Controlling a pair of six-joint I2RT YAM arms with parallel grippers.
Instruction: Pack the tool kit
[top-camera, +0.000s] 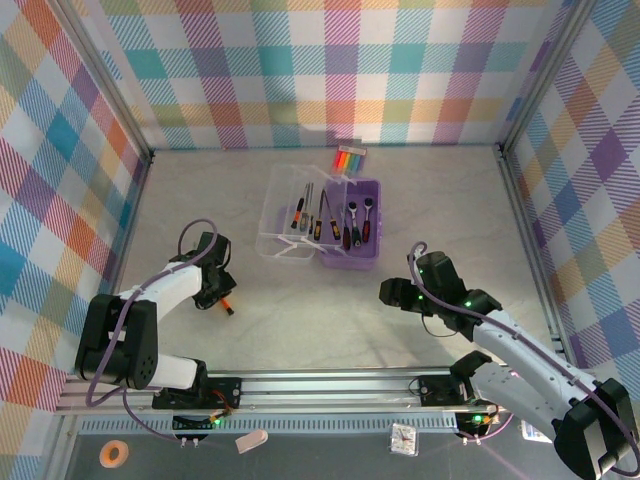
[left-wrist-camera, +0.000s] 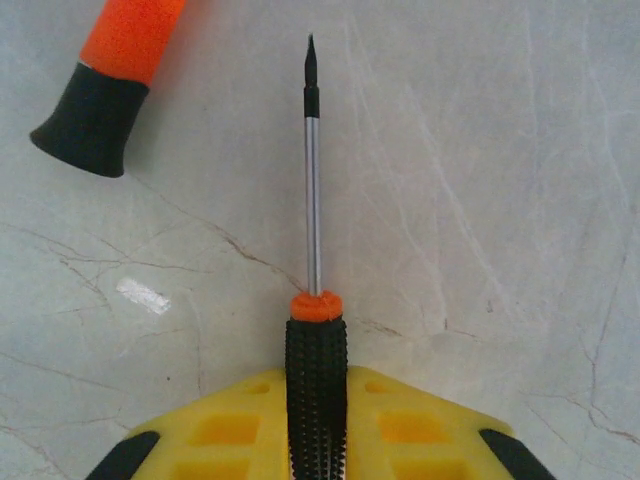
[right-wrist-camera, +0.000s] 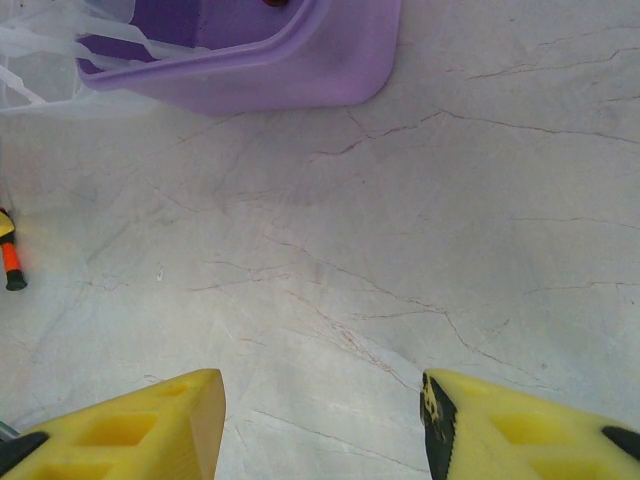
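My left gripper (left-wrist-camera: 317, 385) is shut on the black knurled handle of a slim screwdriver (left-wrist-camera: 313, 200), low over the table. Its silver shaft and black tip point away from the fingers. A second screwdriver (left-wrist-camera: 100, 90), with an orange handle and a black end cap, lies loose just beside it. From above, the left gripper (top-camera: 213, 288) sits left of centre. The tool kit (top-camera: 350, 240) is at mid-table, its clear lid (top-camera: 285, 215) folded open to the left; both halves hold screwdrivers, and the purple one ratchets too. My right gripper (right-wrist-camera: 322, 400) is open over bare table, near the kit's purple base (right-wrist-camera: 300, 70).
A small rainbow-striped packet (top-camera: 350, 158) lies just behind the kit. Plaid walls close in the table at the back and on both sides. Bare marbled tabletop lies between the two grippers and in front of the kit.
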